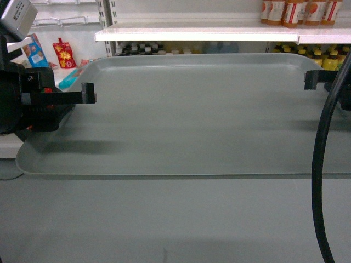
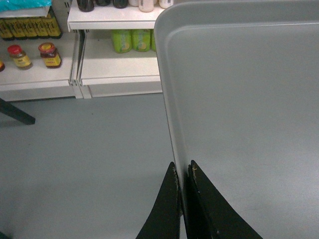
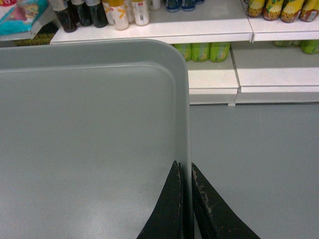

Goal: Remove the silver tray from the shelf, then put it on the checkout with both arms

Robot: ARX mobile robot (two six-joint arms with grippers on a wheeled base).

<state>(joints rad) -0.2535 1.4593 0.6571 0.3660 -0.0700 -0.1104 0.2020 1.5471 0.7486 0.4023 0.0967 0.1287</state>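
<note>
silver tray (image 1: 181, 120), centre frame, airborne: left gripper (image 2: 182, 172) and right gripper (image 3: 185, 169) jaws pinched on opposite rims; keep level, lower together.

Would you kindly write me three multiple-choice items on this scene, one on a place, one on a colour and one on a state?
1. Where does the left claw hold the tray?
A. on its side rim
B. at its middle
C. not at all

2. What colour is the tray?
A. red
B. grey-silver
C. yellow

3. How does the right claw stand?
A. wide open, away from the tray
B. shut on a bottle
C. shut on the tray's rim

Answers: 1 A, the left wrist view shows the rim passing between the two black fingers. 2 B, it is matte grey-silver in all three views. 3 C, the right wrist view shows both fingers closed on the tray's edge, with floor beyond it.
</note>
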